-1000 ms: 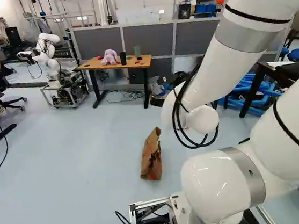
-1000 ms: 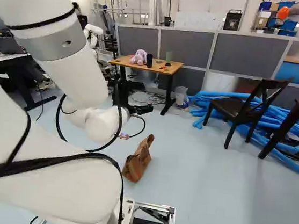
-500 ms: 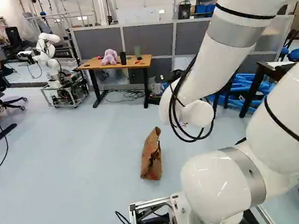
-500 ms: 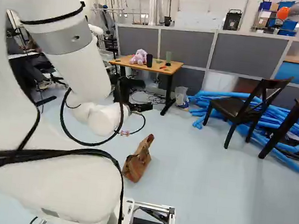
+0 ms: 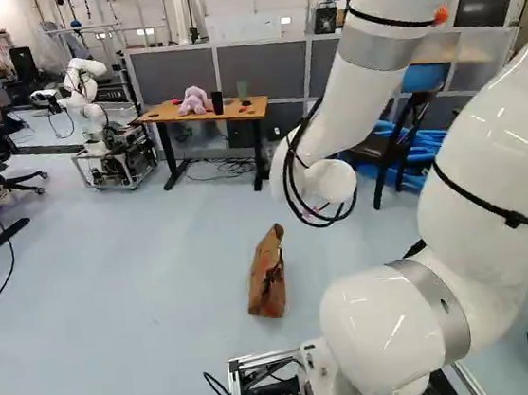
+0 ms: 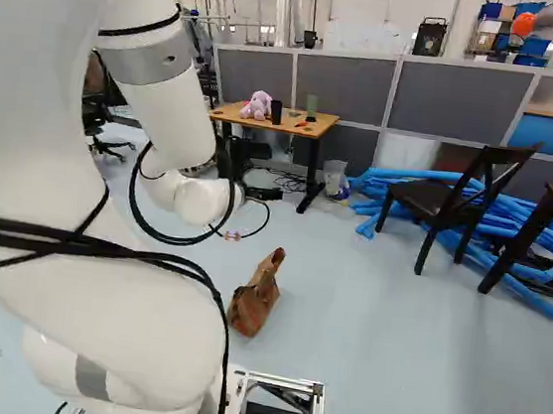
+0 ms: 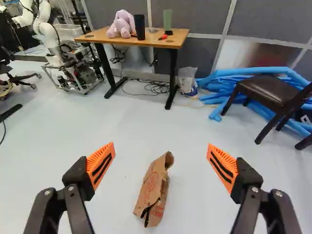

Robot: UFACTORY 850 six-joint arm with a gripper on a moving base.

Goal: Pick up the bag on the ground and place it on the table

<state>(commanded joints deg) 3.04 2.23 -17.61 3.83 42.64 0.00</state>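
Crumpled brown paper bag [image 7: 153, 192]: located near, at centre of scene, resting on pale grey-blue floor [image 7: 58, 146]. Black two-finger gripper [image 6: 262, 193] with orange pads [image 7: 101, 163]: released, fingers set wide apart; in wrist view, directed toward bag, ahead and between lines of both pads, clear of contact. Wooden-topped table with black legs [image 7: 100, 35]: positioned far, beyond bag. On tabletop, from left to right: lilac plush toy [image 7: 122, 24], black cylindrical cup [image 7: 140, 27], green cylinder [image 7: 167, 19]. Far left: another robot, white, on wheeled frame [image 7: 80, 75]. Far right: dark wooden chair [image 7: 270, 90], in front of blue tubes [image 7: 214, 85].
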